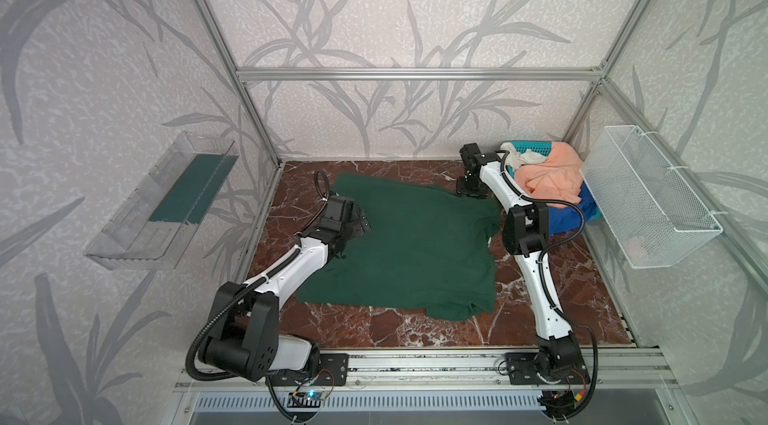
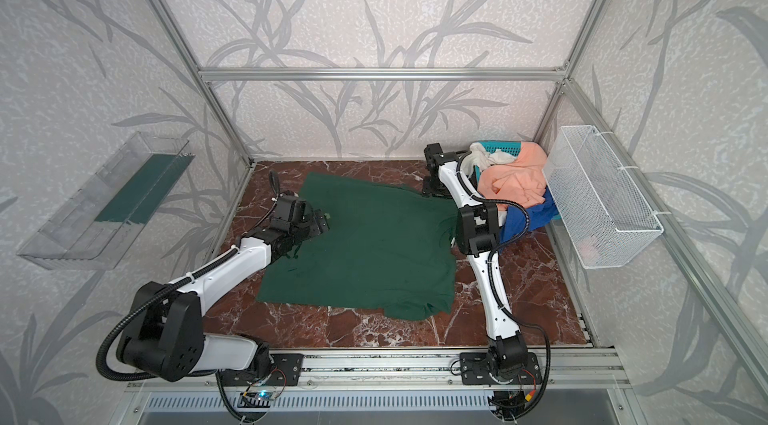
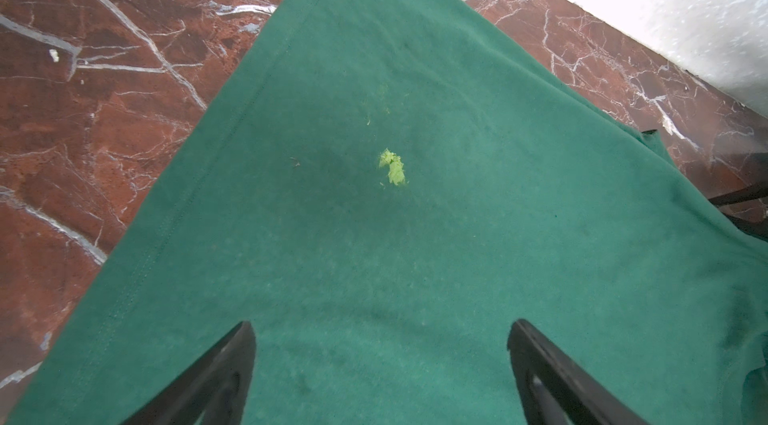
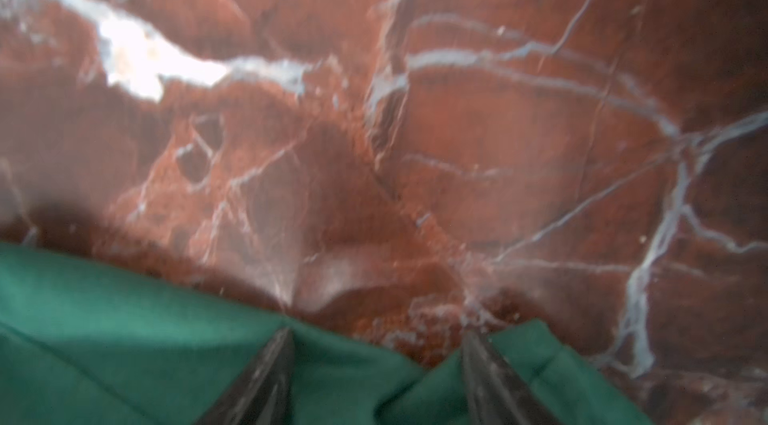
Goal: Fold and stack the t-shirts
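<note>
A large dark green t-shirt (image 1: 407,252) (image 2: 374,252) lies spread flat on the red marble table (image 1: 415,327). My left gripper (image 1: 365,225) (image 3: 380,331) hovers over its left part, open, with nothing but flat cloth (image 3: 415,256) below. My right gripper (image 1: 467,190) (image 4: 376,335) is down at the shirt's far right corner, jaws apart, with the bunched green edge (image 4: 353,377) between its fingers. Peach (image 1: 548,178), white (image 1: 525,155) and blue (image 1: 565,215) t-shirts are heaped in the teal basket (image 1: 534,147) at the back right.
A white wire-mesh basket (image 1: 648,202) hangs on the right wall. A clear tray (image 1: 166,202) is mounted on the left wall. A small light-green scrap (image 3: 392,167) lies on the green shirt ahead of the left gripper. Aluminium frame posts bound the table.
</note>
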`<action>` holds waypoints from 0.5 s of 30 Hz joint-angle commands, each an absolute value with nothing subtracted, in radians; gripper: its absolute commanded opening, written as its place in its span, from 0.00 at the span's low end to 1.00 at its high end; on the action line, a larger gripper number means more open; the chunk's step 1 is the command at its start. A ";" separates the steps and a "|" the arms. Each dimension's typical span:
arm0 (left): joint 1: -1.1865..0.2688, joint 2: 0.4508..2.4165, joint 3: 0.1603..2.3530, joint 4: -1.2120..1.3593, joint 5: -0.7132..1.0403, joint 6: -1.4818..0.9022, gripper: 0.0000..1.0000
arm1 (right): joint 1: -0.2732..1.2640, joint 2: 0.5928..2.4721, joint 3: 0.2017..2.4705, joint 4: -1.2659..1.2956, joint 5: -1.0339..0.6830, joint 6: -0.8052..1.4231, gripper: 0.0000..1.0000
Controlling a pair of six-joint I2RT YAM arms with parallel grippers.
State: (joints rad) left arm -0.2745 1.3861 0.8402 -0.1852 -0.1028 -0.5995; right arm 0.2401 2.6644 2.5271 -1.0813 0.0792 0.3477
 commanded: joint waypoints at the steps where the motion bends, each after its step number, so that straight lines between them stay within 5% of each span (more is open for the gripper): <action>1: -0.271 1.386 0.840 -0.176 -0.111 -0.583 0.95 | 0.242 2.653 2.551 -1.173 0.031 0.338 0.61; 6: -0.268 1.378 0.836 -0.183 -0.110 -0.582 0.95 | 0.253 2.662 2.552 -1.215 0.031 0.348 0.30; 15: -0.258 1.365 0.820 -0.186 -0.120 -0.578 0.95 | 0.259 2.622 2.583 -1.171 0.023 0.320 0.03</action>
